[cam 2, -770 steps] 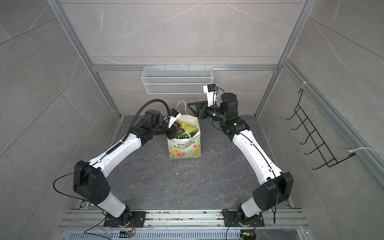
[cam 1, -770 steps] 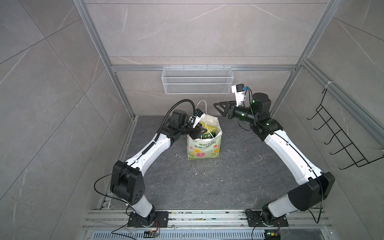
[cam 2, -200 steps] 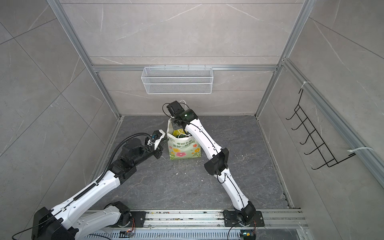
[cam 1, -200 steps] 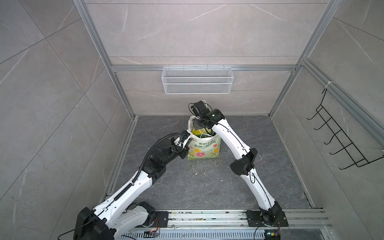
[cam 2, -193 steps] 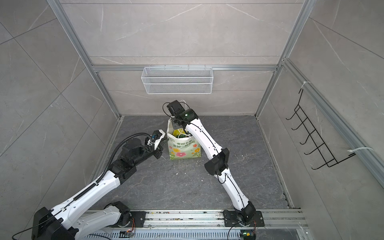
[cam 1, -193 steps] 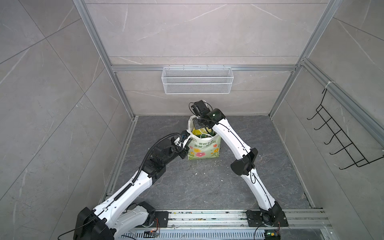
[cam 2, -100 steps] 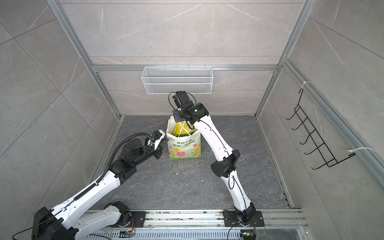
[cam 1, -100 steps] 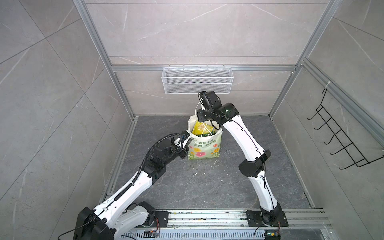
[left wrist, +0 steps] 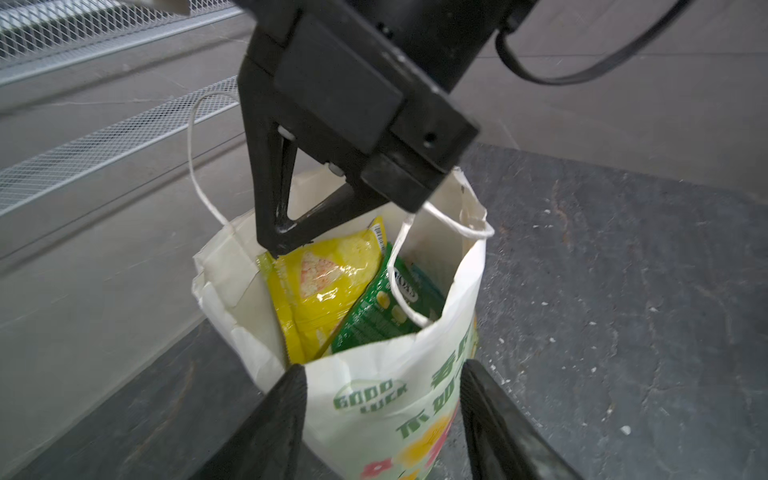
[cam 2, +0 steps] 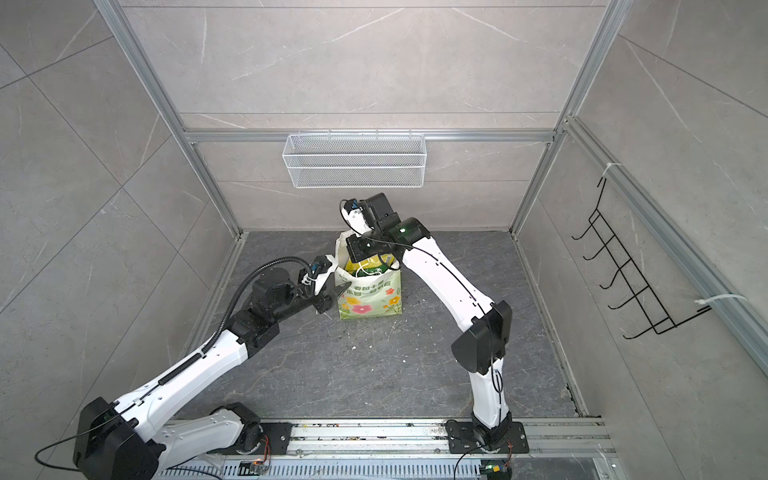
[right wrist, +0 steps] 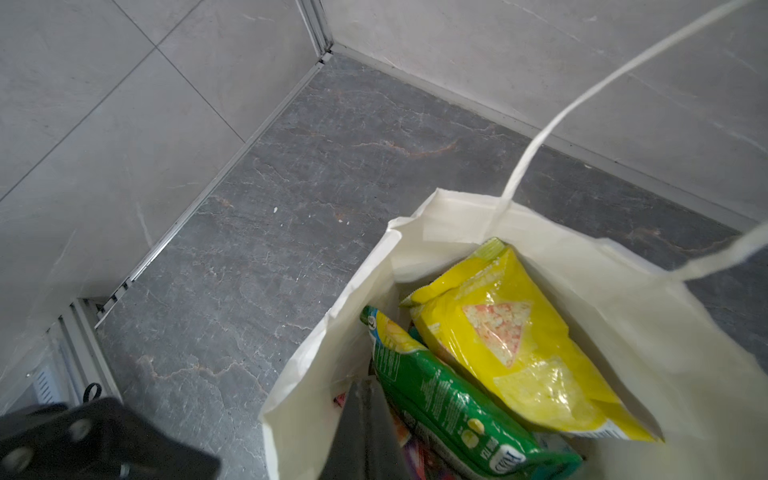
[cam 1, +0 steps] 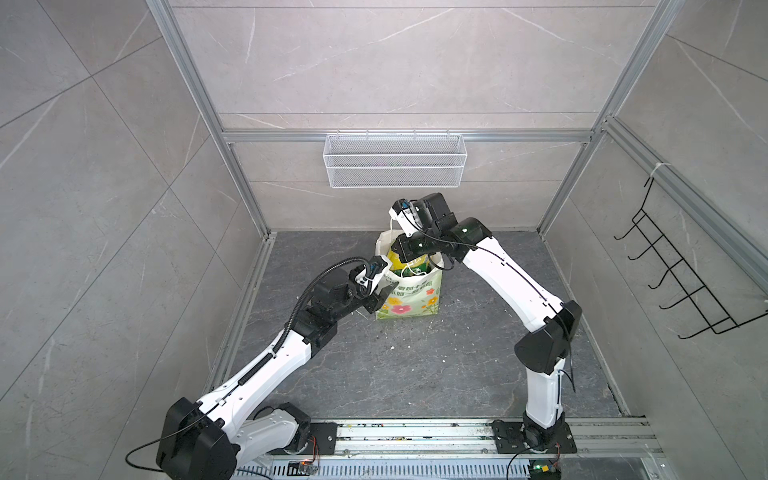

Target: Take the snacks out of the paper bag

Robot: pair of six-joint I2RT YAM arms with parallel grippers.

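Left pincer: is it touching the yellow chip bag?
Apart. Left wrist view shows the left pincer open outside the front wall of the paper bag; the yellow chip bag stands inside, well beyond it.

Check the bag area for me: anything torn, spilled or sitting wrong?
Yes. The paper bag stands upright, but its rim is creased and ragged, and one cord handle hangs inside over the green packet. White specks litter the floor around it.
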